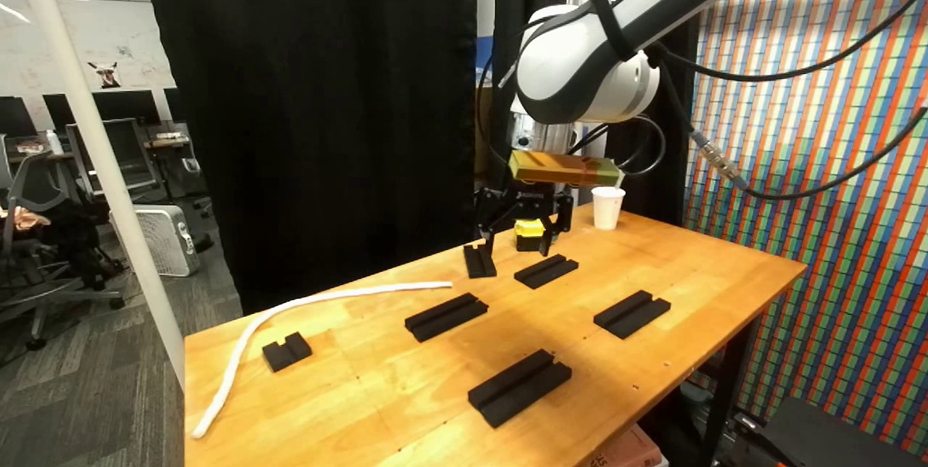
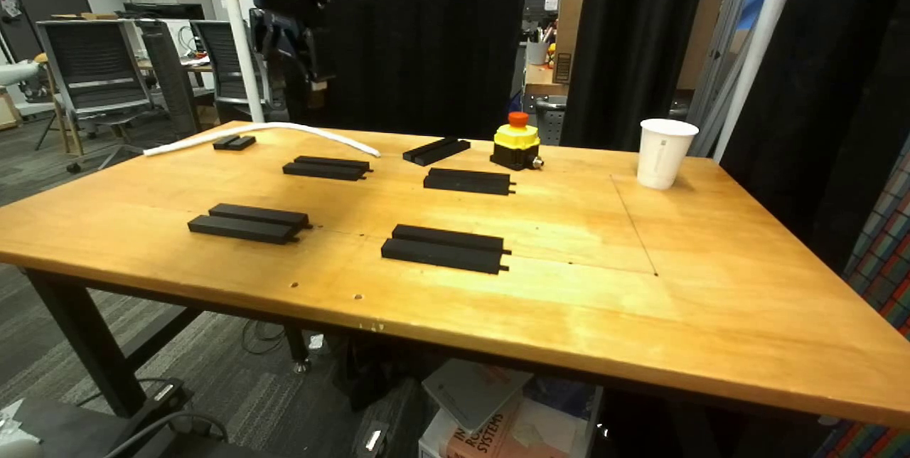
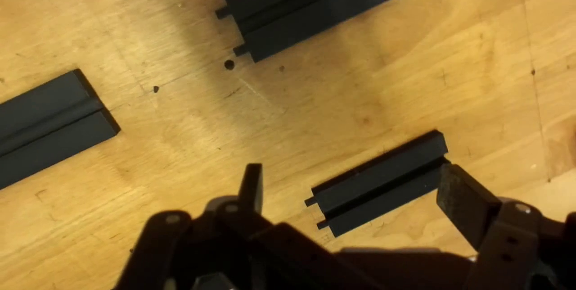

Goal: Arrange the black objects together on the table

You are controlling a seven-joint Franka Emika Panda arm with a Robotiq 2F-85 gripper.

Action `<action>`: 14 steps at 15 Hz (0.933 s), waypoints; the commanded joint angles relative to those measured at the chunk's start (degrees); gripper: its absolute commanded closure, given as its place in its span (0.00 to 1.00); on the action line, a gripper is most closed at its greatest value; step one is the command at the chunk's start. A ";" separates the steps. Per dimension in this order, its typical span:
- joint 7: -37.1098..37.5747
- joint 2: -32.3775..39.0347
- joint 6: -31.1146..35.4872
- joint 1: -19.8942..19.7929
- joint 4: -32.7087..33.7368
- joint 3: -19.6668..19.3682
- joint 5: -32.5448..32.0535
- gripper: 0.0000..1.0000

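Observation:
Several flat black slabs with a lengthwise groove lie apart from one another on the wooden table. In an exterior view these include a short block, a middle slab, a near slab, a right slab and a far slab. Another slab lies closest to the front edge in an exterior view. My gripper is open above the table, holding nothing. Between its spread fingers, the wrist view shows a pegged slab on the wood below, partly covered by the right fingertip.
A white cord curves along the table's back left. A yellow and red stop button and a white paper cup stand toward the back. A black curtain hangs behind the table.

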 commanded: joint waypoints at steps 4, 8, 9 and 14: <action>19.91 10.47 0.69 0.39 11.62 -0.83 0.33 0.00; 28.01 10.68 4.87 -0.10 8.64 -3.16 1.19 0.00; 29.97 10.68 6.14 -0.17 7.71 -3.77 1.36 0.00; 41.70 8.02 12.98 -0.65 -0.70 -6.32 0.13 0.00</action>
